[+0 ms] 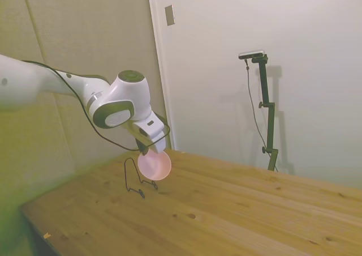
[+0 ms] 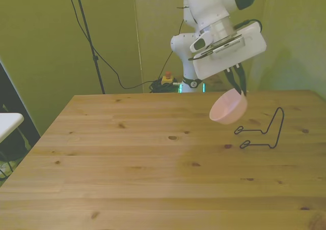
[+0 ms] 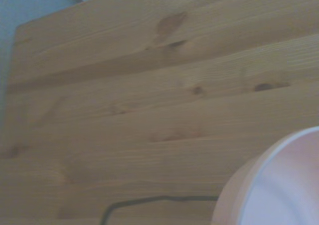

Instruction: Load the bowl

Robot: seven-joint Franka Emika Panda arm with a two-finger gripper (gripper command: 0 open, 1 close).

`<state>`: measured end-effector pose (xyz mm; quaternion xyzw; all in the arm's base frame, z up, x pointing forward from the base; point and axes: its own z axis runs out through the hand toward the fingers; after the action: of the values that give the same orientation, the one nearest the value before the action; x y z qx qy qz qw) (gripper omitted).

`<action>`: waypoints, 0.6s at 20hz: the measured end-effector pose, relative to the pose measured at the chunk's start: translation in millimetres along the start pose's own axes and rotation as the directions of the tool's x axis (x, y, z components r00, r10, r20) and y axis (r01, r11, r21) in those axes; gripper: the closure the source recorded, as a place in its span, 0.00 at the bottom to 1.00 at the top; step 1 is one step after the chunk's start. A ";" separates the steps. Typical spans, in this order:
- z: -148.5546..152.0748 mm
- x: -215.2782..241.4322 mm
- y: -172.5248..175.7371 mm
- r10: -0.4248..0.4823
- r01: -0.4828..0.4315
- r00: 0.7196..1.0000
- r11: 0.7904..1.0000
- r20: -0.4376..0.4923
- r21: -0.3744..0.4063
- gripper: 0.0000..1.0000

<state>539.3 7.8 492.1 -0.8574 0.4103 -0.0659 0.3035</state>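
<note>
Pink shallow round bowl (image 2: 228, 108): carried tilted, rim pinched by gripper (image 2: 238, 89).
Black wire rack (image 2: 265, 131): bowl best lowered slowly between uprights.

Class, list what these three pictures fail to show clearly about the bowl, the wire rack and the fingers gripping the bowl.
1. Bowl: in the wrist view it is blurred and cut off by the picture's edge.
2. Wire rack: wrist view shows only one blurred stretch of wire; the bowl and the edge hide the rest.
3. Fingers: in the side view the bowl and the wrist cover most of them; only the front view shows both, down to the bowl's rim.
</note>
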 end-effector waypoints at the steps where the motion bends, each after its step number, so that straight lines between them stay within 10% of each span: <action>1: 6.5 -5.5 -3.2 0.004 -0.005 0.999 0.999 0.036 0.042 1.00; 12: 50.9 -8.7 -1.0 -0.062 0.031 0.980 0.986 0.189 0.164 1.00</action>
<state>552.7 38.4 452.8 -0.8420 0.3523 -0.0222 0.4080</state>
